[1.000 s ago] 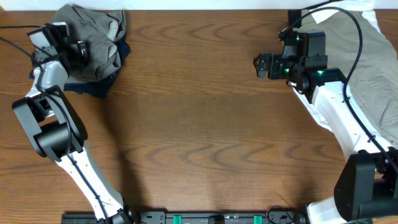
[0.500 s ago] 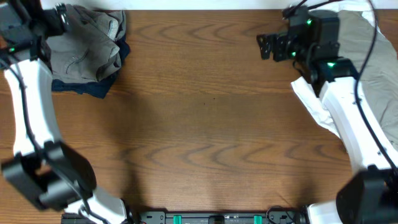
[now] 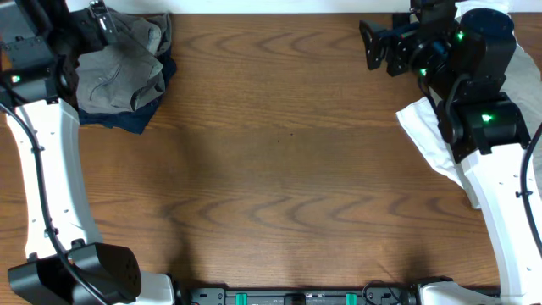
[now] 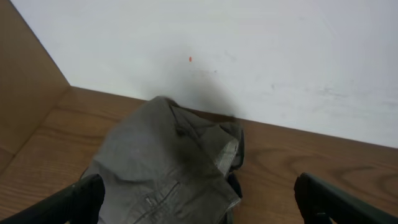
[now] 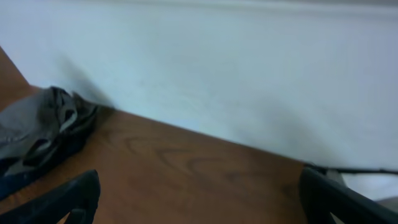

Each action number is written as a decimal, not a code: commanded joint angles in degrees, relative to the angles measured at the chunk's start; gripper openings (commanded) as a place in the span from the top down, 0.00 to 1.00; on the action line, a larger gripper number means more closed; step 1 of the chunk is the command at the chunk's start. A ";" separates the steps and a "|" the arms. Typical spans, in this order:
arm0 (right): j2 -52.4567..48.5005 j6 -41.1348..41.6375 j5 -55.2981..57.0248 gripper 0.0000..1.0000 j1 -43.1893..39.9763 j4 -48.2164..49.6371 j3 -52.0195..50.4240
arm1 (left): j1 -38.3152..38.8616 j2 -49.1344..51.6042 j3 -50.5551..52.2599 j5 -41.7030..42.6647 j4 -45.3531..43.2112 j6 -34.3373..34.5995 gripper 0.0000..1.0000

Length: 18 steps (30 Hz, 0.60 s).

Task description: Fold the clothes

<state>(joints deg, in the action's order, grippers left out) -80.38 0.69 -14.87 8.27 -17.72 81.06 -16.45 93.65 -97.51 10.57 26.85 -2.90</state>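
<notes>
Crumpled grey shorts [image 3: 118,72] lie at the back left corner on top of a navy garment [image 3: 127,120]. My left gripper [image 3: 95,19] hangs above the pile's back left edge, open and empty. In the left wrist view the grey shorts [image 4: 168,155] lie below the spread fingers [image 4: 205,208]. My right gripper [image 3: 377,47] is open and empty, raised over bare wood at the back right. In the right wrist view its fingers [image 5: 199,205] are wide apart, and the grey shorts [image 5: 37,121] show far to the left.
A white cloth [image 3: 423,127] and a khaki-beige garment [image 3: 532,80] lie at the right edge, partly under my right arm. A white wall [image 4: 249,50] runs along the table's back edge. A black cloth [image 5: 354,169] lies by the wall.
Both arms have risen and swung towards the back wall. My left gripper has come off the grey pile to the back left. The clothes have not moved.
</notes>
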 commanded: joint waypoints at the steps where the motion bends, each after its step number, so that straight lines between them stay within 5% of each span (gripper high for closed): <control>1: -0.42 -0.96 -0.39 0.01 0.37 -1.44 0.68 | -0.17 -0.07 -0.26 0.52 0.13 0.85 0.02; 8: 0.79 -2.01 4.24 0.01 0.44 -15.56 0.68 | -0.20 -0.07 -0.26 0.52 0.13 0.87 0.02; 18: 17.18 0.63 -1.18 0.01 -3.74 -38.10 -1.68 | -0.17 -0.07 -0.26 0.52 0.13 0.85 0.02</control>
<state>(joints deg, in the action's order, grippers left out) -67.57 -0.21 -14.20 6.37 -51.94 79.72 -16.49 93.65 -97.51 10.57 26.87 -2.74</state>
